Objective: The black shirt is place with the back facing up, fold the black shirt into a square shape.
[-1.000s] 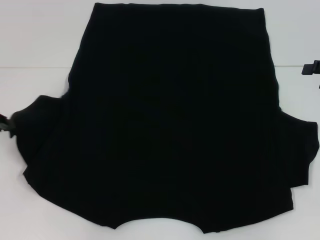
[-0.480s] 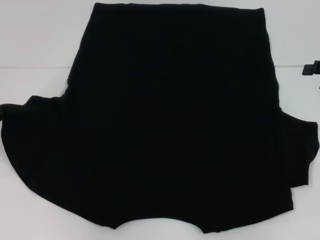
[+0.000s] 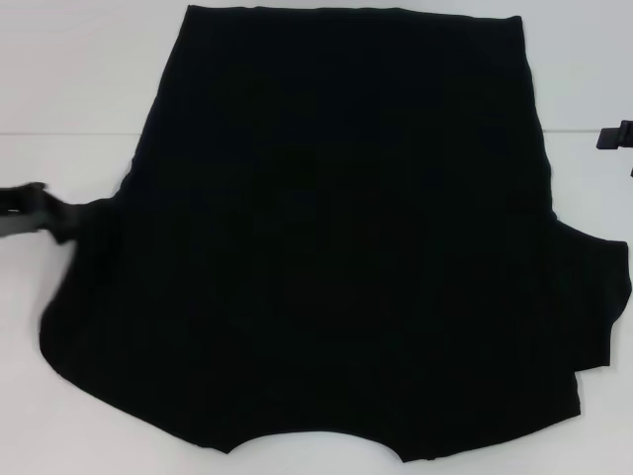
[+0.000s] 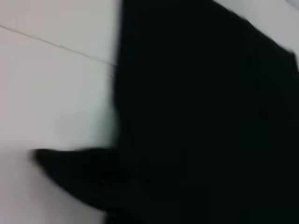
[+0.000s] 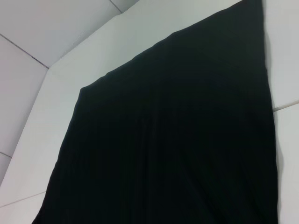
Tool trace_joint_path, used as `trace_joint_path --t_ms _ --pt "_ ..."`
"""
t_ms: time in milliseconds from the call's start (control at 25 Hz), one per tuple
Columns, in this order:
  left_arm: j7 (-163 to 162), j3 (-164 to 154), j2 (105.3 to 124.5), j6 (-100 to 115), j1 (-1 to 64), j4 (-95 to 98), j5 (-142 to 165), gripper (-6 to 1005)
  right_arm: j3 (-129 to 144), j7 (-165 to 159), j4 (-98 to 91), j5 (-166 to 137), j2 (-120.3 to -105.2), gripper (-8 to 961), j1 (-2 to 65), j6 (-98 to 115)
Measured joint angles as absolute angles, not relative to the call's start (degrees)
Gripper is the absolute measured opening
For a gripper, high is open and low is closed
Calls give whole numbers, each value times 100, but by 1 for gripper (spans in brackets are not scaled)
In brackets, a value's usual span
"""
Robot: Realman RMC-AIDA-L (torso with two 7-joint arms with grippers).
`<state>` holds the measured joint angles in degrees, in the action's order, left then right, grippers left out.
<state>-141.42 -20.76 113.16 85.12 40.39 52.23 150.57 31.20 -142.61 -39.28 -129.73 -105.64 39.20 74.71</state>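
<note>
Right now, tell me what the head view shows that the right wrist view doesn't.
Only the head view shows the left pincer at the left sleeve, a bit of the right pincer at the right edge, and the right sleeve spread flat. Only the right wrist view shows the table's far corner. Both show the black shirt lying on the white table.

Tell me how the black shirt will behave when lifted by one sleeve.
The shirt probably drapes limply: its wavy edges lie flat on the table. Likely light, since the left pincer at the sleeve already shifts it. It may slide rather than roll.
</note>
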Motion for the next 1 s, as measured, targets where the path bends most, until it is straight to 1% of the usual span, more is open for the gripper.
trace_joint_path --t_ms 280,320,560,680,800,1000 --pt "-14124 -3050 11541 8702 4266 5195 14829 79 3120 -14257 -3928 -12973 -10576 884 3920 7452" --pt "-14134 -3208 11604 8702 4322 5184 14816 81 3120 -14255 -3928 -12973 -10576 884 3920 7451" --pt "-14130 -3671 11737 8676 4380 5123 14812 93 3120 -14236 -3916 -12973 -10581 885 3914 7435" --pt "-14148 -4009 11719 8614 4424 4888 14854 99 3120 -14227 -3877 -12973 -10580 885 3911 7413" --pt "-14333 -4124 11646 8520 4453 4714 14966 105 3120 -14220 -3868 -12973 -10577 885 3912 7407" --pt "-14378 -3371 11581 8866 4231 5154 14854 115 3121 -14215 -3864 -12999 -10573 885 3915 7411"
